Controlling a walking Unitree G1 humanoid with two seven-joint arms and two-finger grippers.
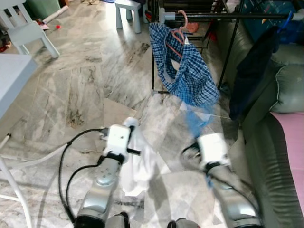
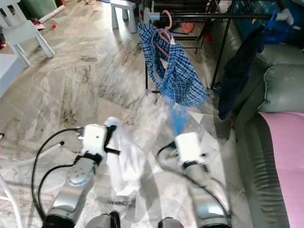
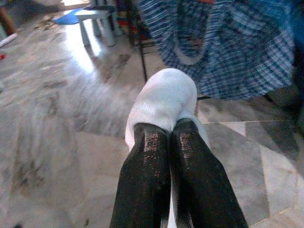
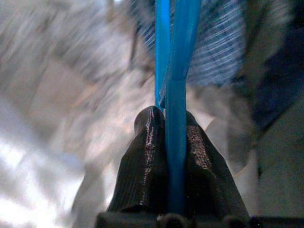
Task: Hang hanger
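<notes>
While one blue hanger (image 4: 173, 95) is clamped between the closed fingers of the right gripper (image 4: 175, 124), it is held raised in front of the black clothes rail (image 1: 228, 16) and below it, blurred in the eye views. One white cloth (image 1: 135, 164) is pinched by the left gripper (image 3: 170, 130), whose fingers are pressed together on it. Two garments are counted on the rail: one blue checked shirt (image 1: 187, 71) on a pink hanger (image 1: 180, 29), and one dark garment (image 1: 249, 71) beside it. Two white seats (image 1: 129, 12) are seen on the marble floor (image 1: 85, 85) beyond the rail.
</notes>
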